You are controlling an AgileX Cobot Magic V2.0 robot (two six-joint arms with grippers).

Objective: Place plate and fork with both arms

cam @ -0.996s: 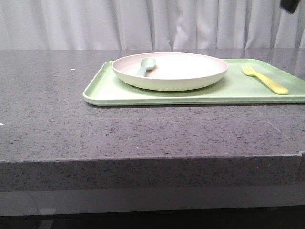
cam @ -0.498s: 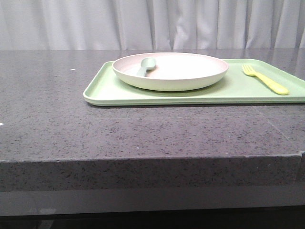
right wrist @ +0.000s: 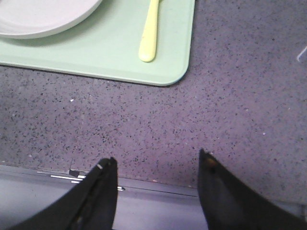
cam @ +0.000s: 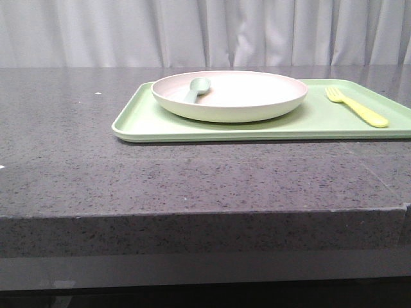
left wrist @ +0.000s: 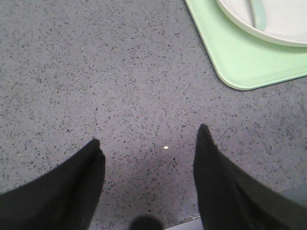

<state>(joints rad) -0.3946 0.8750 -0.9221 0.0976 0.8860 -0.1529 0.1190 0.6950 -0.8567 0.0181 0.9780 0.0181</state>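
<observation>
Right arm gone — fork [cam: 357, 106] tines cut off wrist-side.

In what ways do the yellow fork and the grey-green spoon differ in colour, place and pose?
The fork is bright yellow; the spoon is pale grey-green. The fork lies flat on the tray, right of the plate; the spoon sits inside the plate, at its left part. The fork shows tines at its far end; the spoon shows a rounded bowl. Neither is held by an end effector.
</observation>
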